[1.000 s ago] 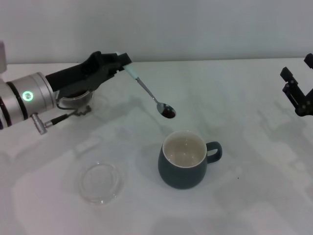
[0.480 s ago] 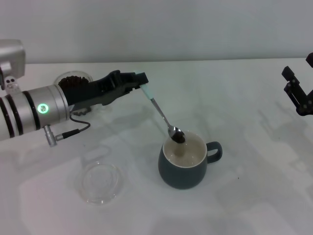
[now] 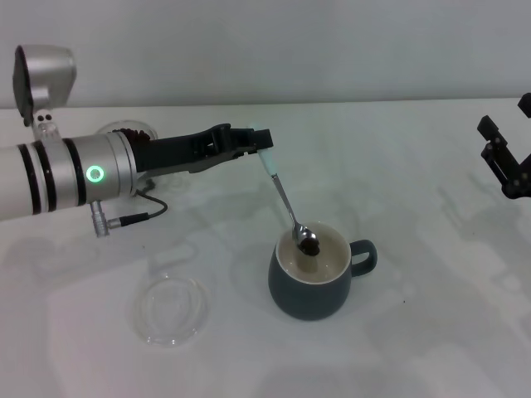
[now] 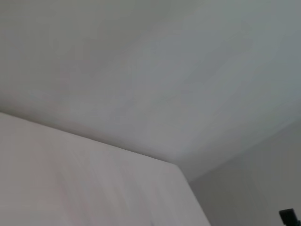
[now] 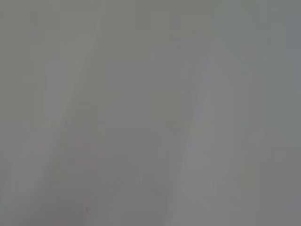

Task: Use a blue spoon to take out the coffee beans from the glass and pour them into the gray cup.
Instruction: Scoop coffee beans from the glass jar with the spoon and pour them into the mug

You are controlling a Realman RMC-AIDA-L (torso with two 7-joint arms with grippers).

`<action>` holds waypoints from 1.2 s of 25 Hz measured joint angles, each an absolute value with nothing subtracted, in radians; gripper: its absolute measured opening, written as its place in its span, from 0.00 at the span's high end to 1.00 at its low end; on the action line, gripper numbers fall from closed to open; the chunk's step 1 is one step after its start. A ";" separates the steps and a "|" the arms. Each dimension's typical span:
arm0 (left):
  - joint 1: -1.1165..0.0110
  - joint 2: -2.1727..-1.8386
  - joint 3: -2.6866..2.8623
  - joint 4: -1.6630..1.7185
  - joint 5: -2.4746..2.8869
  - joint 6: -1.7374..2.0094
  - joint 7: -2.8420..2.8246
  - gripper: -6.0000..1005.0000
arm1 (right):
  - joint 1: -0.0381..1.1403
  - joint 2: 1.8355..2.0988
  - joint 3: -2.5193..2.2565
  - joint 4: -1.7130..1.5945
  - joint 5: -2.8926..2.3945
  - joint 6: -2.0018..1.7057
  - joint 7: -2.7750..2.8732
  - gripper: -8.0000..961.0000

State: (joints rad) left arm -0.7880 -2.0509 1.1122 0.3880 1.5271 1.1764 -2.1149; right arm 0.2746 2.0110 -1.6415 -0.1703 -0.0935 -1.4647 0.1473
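Note:
My left gripper [image 3: 247, 143] is shut on the pale blue handle of the blue spoon [image 3: 287, 202]. The spoon slants down to the right, and its silver bowl sits inside the mouth of the gray cup [image 3: 313, 284]. A few dark coffee beans [image 3: 309, 246] lie in the spoon bowl. The gray cup stands upright at the table's middle, handle to the right. The glass [image 3: 131, 131] with beans shows only partly behind my left arm at the back left. My right gripper [image 3: 506, 164] hangs at the far right edge, away from everything. The wrist views show only blank surfaces.
A flat clear round dish [image 3: 171, 308] lies on the white table in front of my left arm, left of the gray cup. A cable loops under the left arm's wrist [image 3: 133, 217].
My left arm has swung right and forward, carrying the spoon with beans from near the gray cup to over it, then lowering its bowl into the cup's mouth. The right arm has not moved.

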 joint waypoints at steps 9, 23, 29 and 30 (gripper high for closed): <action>-0.814 -2.049 1.112 0.424 1.602 1.129 -2.105 0.86 | 0.280 2.011 -1.646 -0.169 -0.095 -1.461 0.147 0.40; -0.899 -2.063 1.112 0.462 1.694 1.099 -2.073 0.86 | 0.285 2.011 -1.646 -0.169 -0.095 -1.439 0.147 0.40; -0.900 -2.065 1.112 0.490 1.690 1.108 -2.074 0.86 | 0.285 2.011 -1.645 -0.169 -0.095 -1.439 0.147 0.40; -0.898 -2.065 1.112 0.491 1.692 1.108 -2.075 0.86 | 0.285 2.011 -1.645 -0.169 -0.095 -1.439 0.147 0.40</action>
